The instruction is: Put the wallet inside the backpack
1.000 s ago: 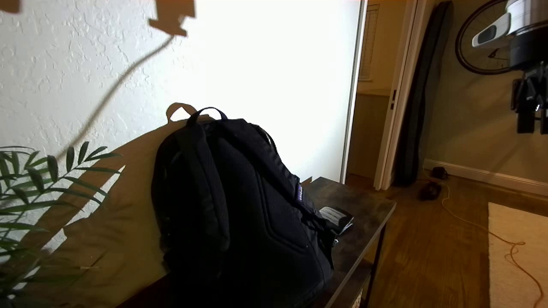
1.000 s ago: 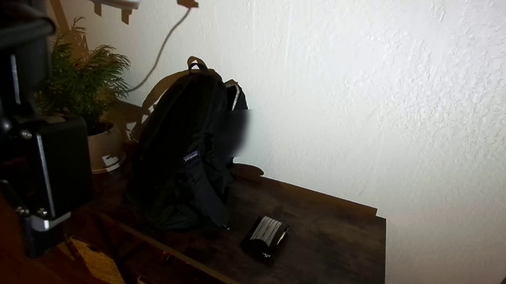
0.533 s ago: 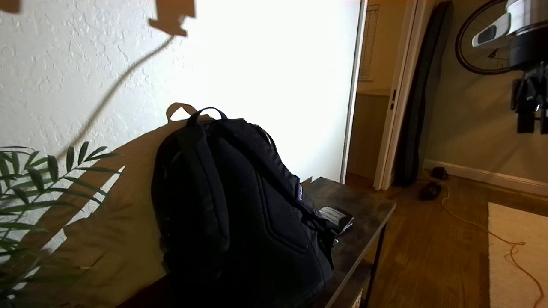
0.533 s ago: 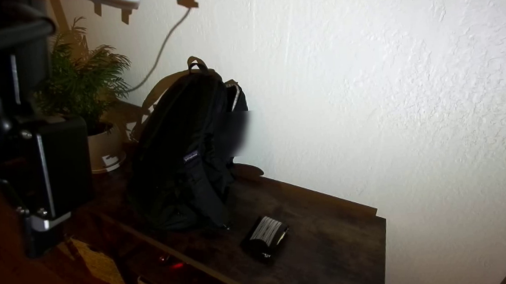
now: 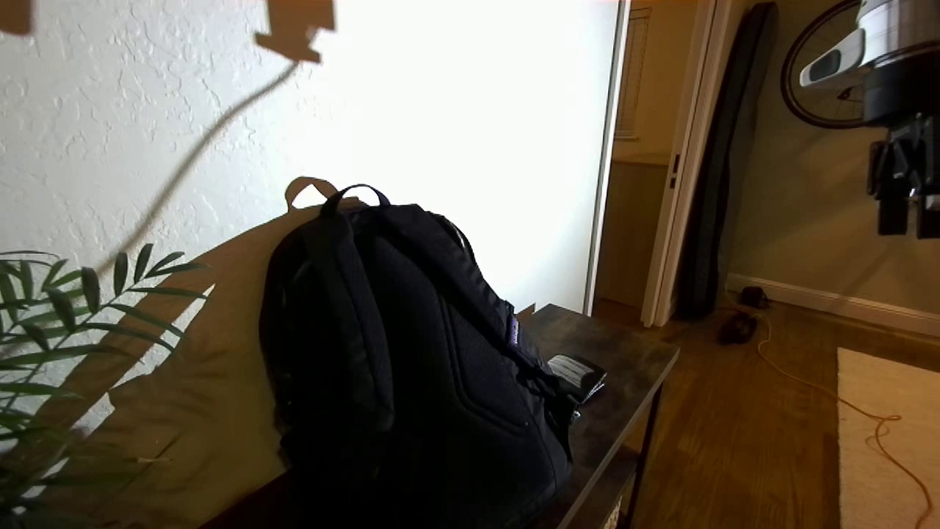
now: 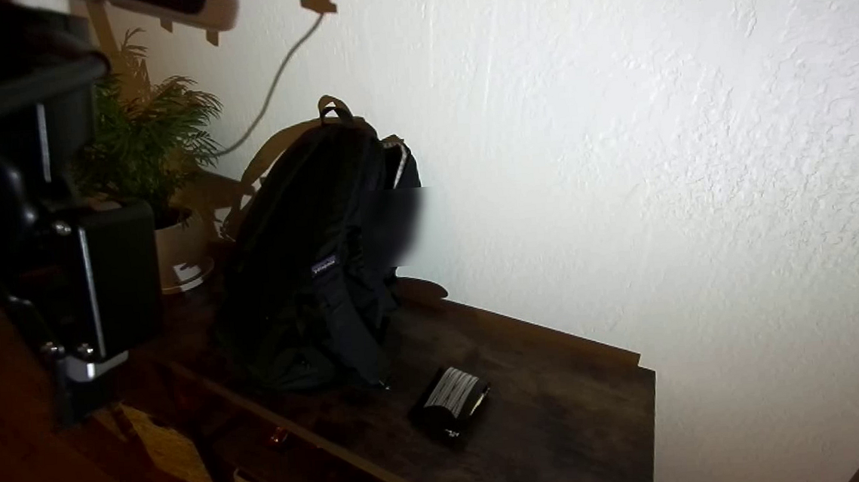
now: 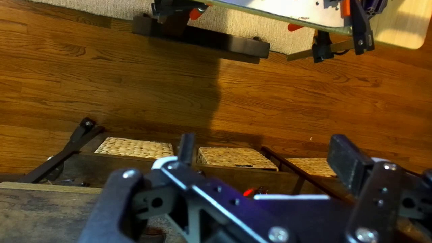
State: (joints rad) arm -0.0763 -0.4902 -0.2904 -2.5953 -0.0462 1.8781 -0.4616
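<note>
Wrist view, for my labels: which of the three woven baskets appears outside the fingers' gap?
The leftmost basket: it's left of that gap; the middle basket and rightmost basket show at least partly inside it.

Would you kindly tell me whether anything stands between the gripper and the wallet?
Nothing visible does: the open gripper hangs away from the wallet, which lies uncovered on the table. The backpack stands beside the wallet, apparently outside the direct path.

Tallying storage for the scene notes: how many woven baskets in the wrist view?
3, in a row across the frame: left basket, middle basket and right basket, the last partly covered by the gripper. More could be hidden behind it.
</note>
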